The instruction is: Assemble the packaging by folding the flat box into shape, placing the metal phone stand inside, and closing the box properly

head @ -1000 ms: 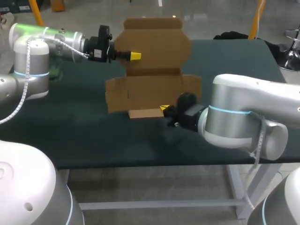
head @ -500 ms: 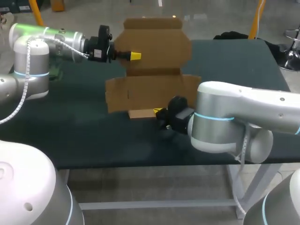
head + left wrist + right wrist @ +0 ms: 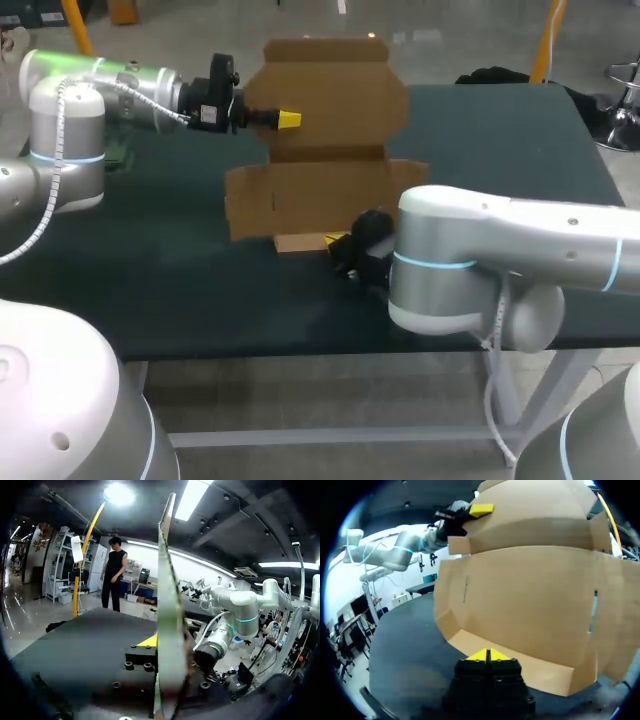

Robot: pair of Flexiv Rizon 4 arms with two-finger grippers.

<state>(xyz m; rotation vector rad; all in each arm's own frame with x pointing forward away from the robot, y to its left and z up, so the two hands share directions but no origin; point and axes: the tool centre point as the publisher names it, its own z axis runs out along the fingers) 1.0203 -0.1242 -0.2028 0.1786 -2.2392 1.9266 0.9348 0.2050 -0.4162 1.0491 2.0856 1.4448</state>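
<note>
The flat brown cardboard box stands upright on the dark table, its lowest flap lying forward on the surface. My left gripper is shut on the left edge of the upper panel; in the left wrist view the cardboard runs edge-on between its fingers. My right gripper is low on the table near the middle of that flap, shut with nothing in it. In the right wrist view its joined yellow tips sit just short of the flap, with the box wall behind. No phone stand is in view.
A black object lies at the table's back right corner. The right arm's thick elbow spans the front right of the table. The table's front left is bare dark surface.
My right arm has swung to the left, bringing its shut gripper closer along the front flap. The left arm and the box have kept still.
</note>
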